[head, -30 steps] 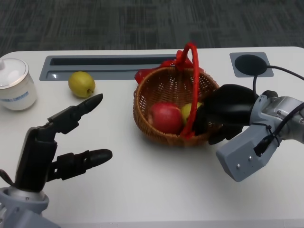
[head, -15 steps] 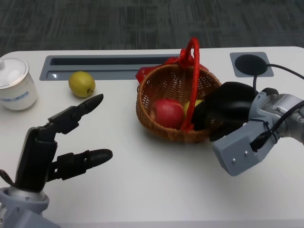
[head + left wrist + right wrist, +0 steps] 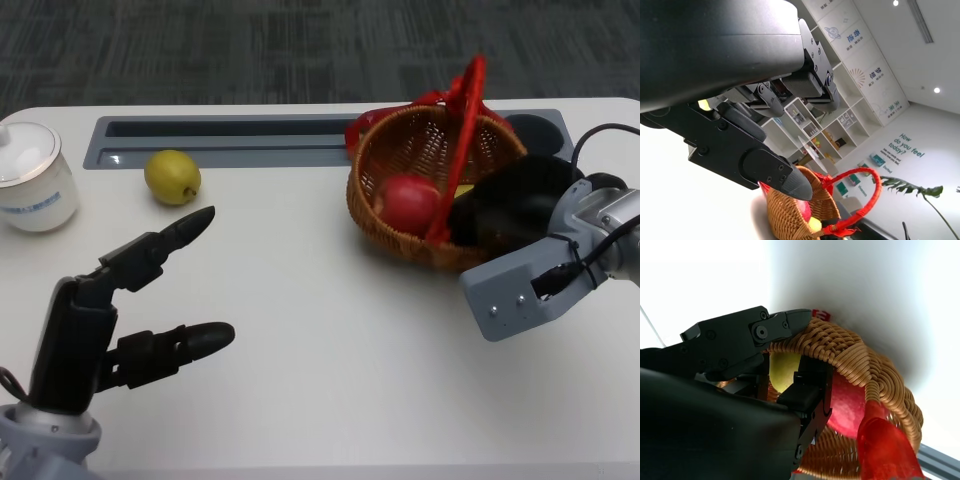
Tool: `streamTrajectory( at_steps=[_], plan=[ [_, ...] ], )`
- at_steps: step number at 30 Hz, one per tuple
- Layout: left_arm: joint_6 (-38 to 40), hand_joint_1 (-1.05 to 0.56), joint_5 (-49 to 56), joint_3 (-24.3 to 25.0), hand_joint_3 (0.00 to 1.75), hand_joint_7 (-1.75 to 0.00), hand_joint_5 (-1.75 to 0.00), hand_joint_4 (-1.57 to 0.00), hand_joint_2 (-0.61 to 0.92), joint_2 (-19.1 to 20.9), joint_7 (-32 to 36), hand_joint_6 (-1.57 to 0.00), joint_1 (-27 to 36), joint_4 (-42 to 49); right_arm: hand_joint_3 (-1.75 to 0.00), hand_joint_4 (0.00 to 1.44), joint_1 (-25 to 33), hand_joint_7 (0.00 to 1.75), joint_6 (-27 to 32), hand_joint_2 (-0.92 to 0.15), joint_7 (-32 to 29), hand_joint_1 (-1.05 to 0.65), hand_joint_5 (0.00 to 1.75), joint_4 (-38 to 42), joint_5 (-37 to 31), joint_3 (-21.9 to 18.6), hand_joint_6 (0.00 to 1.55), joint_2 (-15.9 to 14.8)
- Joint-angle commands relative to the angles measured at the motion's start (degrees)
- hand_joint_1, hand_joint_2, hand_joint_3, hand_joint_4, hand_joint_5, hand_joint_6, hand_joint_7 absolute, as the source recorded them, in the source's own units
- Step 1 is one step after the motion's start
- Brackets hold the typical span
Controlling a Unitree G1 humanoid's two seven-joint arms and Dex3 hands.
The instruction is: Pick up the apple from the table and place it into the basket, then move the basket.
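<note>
The white table (image 3: 330, 380) had the round woven wicker basket with the red handle (image 3: 432, 190) sitting toward its right side, tipped a bit, with the right hand (image 3: 510, 205) gripping its near rim, fingers hooked over the weave. The left hand (image 3: 130, 300) hovered over the table with fingers spread wide, holding nothing. The red apple (image 3: 408, 203) was inside the basket, and a yellow lemon (image 3: 172, 177) lay near a white lidded jar (image 3: 32, 177).

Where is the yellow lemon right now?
In the head view the lemon sits on the table's far left part, between the white jar and the basket.
</note>
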Motion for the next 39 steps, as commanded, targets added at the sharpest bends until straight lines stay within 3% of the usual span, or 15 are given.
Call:
streamTrajectory(
  at_steps=[1, 3, 7, 9, 11, 12, 14, 15, 18, 20, 22, 26, 31, 35, 39],
  plan=[
    [-0.2, -0.57, -0.5, 0.5, 0.00, 0.00, 0.00, -0.70, 0.79, 0.7, 0.2, -0.64, 0.5, -1.0, -0.05, 0.63, -0.5, 0.94, 2.8, -0.92, 0.3, -0.24, 1.45, 1.2, -0.3, -0.1, 0.74, -2.4],
    [-0.3, -0.57, -0.6, 0.5, 0.00, 0.00, 0.00, -0.70, 0.79, 0.8, 0.0, -0.65, 0.6, -1.1, -0.10, 0.61, -0.5, 0.97, 3.7, -0.92, 0.3, -0.26, 1.48, 1.3, -0.2, -0.2, 0.73, -2.7],
    [-0.5, -0.57, -1.0, 0.4, 0.00, 0.00, 0.00, -0.70, 0.79, 1.0, -0.3, -0.65, 0.7, -0.9, -0.21, 0.57, -1.0, 1.26, 6.6, -0.92, 1.6, -0.29, 1.62, 1.7, 0.0, -0.6, 0.58, -3.5],
    [-0.8, -0.57, -1.4, 0.3, 0.00, 0.00, 0.00, -0.70, 0.79, 1.1, -0.5, -0.64, 0.7, -0.7, -0.14, 0.64, -1.4, 1.00, 8.8, -0.92, 1.8, -0.29, 1.35, 1.9, -0.8, 0.0, 0.67, -4.1],
    [-1.1, -0.57, -1.6, 0.4, 0.00, 0.00, 0.00, -0.70, 0.79, 1.2, -0.6, -0.65, 0.9, -0.6, -0.06, 0.74, -1.6, 0.51, 10.0, -0.92, 1.2, -0.29, 1.02, 2.0, -1.6, 0.4, 0.88, -5.0],
    [-1.3, -0.57, -1.6, 0.5, 0.00, 0.00, 0.00, -0.70, 0.79, 1.3, -0.6, -0.65, 1.1, -0.6, -0.04, 0.75, -1.6, 0.34, 10.3, -0.92, 1.1, -0.28, 1.00, 2.1, -1.6, 0.3, 0.95, -5.4],
    [-1.5, -0.57, -1.6, 0.6, 0.00, 0.00, 0.00, -0.70, 0.79, 1.5, -0.6, -0.65, 1.6, -0.9, -0.06, 0.70, -1.4, 0.16, 11.1, -0.92, 2.1, -0.28, 1.10, 2.3, -0.8, -0.8, 1.01, -5.8],
    [-1.4, -0.56, -1.7, 0.6, 0.00, 0.00, 0.00, -0.70, 0.78, 1.6, -0.7, -0.65, 2.0, -1.2, -0.10, 0.67, -1.4, 0.12, 12.2, -0.92, 3.2, -0.29, 1.04, 2.5, 0.0, -1.8, 1.00, -5.7],
    [-0.7, -0.56, -2.3, 0.7, 0.00, 0.00, 0.00, -0.68, 0.79, 2.2, -1.5, -0.64, 3.7, -2.9, -0.25, 0.73, -1.4, 0.03, 16.7, -0.92, 6.6, -0.36, 0.46, 2.8, 2.0, -4.1, 0.84, -4.7],
    [-0.2, -0.56, -2.8, 0.8, 0.00, 0.00, 0.00, -0.68, 0.79, 2.6, -2.1, -0.62, 4.9, -4.1, -0.27, 0.79, -1.3, 0.01, 18.8, -0.92, 7.6, -0.38, 0.27, 2.9, 3.1, -5.4, 0.78, -4.2],
    [-0.2, -0.56, -3.0, 1.0, 0.00, 0.00, 0.00, -0.67, 0.79, 2.9, -2.5, -0.62, 5.7, -4.9, -0.25, 0.84, -1.2, 0.01, 20.1, -0.92, 8.1, -0.38, 0.28, 2.9, 4.0, -6.5, 0.77, -3.8],
    [-0.4, -0.57, -2.6, 1.4, 0.00, 0.00, 0.00, -0.67, 0.80, 3.0, -2.4, -0.62, 6.7, -5.3, -0.14, 0.78, -0.8, 0.03, 18.7, -0.92, 6.2, -0.32, 0.49, 2.6, 4.4, -7.3, 0.90, -4.2],
    [0.2, -0.56, -2.7, 1.5, 0.00, -0.01, -0.01, -0.68, 0.79, 3.0, -2.6, -0.63, 7.7, -6.4, -0.10, 0.73, -0.2, 0.02, 15.3, -0.91, 3.6, -0.35, 0.32, 2.5, 4.5, -8.1, 0.94, -5.2],
    [0.4, -0.54, -3.0, 1.1, 0.00, -0.01, 0.00, -0.68, 0.79, 3.0, -3.1, -0.63, 7.7, -6.6, -0.01, 0.64, -0.4, 0.00, 14.5, -0.85, 3.7, -0.65, 0.16, 2.6, 4.2, -7.9, 0.68, -5.6],
    [0.1, -0.53, -3.3, 0.9, 0.00, 0.00, 0.00, -0.68, 0.78, 2.9, -3.6, -0.64, 7.4, -6.3, -0.01, 0.44, -0.6, 0.00, 14.0, -0.83, 4.1, -0.99, 0.02, 2.5, 3.7, -7.4, 0.38, -5.7]
  ],
)
